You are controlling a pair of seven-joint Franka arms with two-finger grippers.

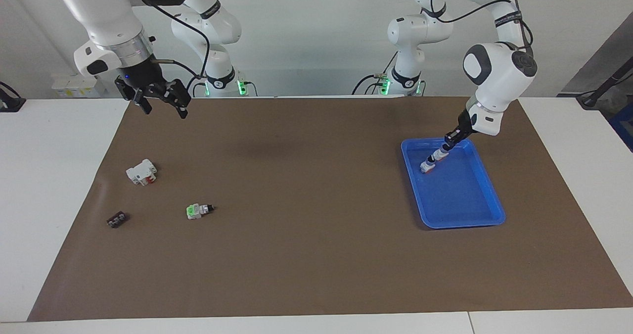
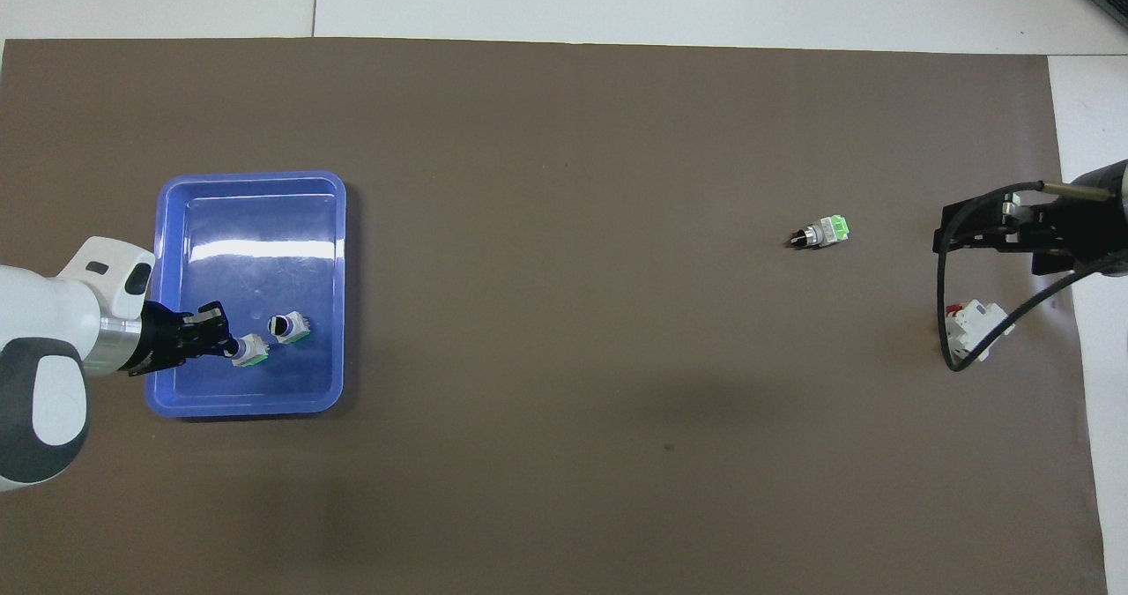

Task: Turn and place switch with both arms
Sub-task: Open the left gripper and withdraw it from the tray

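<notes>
A blue tray [image 1: 487, 195] [image 2: 251, 401] lies at the left arm's end of the mat. My left gripper [image 1: 446, 145] [image 2: 227, 345] is tilted down into it, shut on the black knob end of a white-grey switch [image 1: 438, 155] [image 2: 251, 351] whose green block points down. That switch hangs right beside another switch [image 1: 426, 167] [image 2: 288, 328] standing in the tray; whether they touch I cannot tell. A third switch [image 1: 199, 210] [image 2: 821, 233], green block and black knob, lies on its side on the mat. My right gripper [image 1: 164, 110] [image 2: 956, 225] hangs open high above the right arm's end of the mat.
A white block with a red part [image 1: 141, 171] [image 2: 974, 328] sits on the mat at the right arm's end, nearer to the robots than the lying switch. A small black part [image 1: 117, 219] lies farther out. The right arm's cable loops over the white block in the overhead view.
</notes>
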